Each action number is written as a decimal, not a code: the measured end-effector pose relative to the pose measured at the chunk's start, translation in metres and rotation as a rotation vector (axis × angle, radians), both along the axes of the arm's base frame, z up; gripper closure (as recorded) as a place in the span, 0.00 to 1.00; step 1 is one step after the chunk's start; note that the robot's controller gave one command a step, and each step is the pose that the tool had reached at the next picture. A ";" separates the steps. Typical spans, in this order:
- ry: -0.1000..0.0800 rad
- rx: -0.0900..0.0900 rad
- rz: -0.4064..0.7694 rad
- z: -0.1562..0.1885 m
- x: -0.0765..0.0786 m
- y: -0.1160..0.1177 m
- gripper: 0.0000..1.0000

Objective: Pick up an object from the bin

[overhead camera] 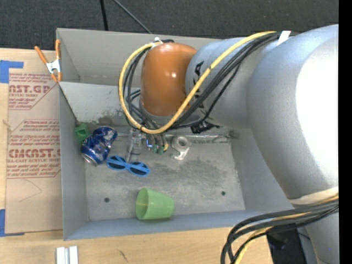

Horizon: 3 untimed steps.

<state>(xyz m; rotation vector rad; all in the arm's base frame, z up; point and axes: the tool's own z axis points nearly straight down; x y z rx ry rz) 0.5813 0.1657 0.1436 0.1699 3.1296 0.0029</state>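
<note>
The end effector, apart or together I cannot tell, hangs low in the bin just above blue glasses, between a crushed blue can and a white ring.

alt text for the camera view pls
A robot arm reaches from the right into a grey metal bin, its gripper low over the floor near a blue spectacle-shaped piece and a crushed blue can. A green cup lies on its side near the front wall.
</note>
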 end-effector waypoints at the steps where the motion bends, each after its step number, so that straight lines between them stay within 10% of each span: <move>1: 0.005 0.000 0.002 -0.003 -0.002 0.001 0.00; 2: 0.012 -0.001 -0.041 -0.079 0.010 0.001 0.00; 3: 0.005 0.001 -0.041 -0.073 0.013 0.001 1.00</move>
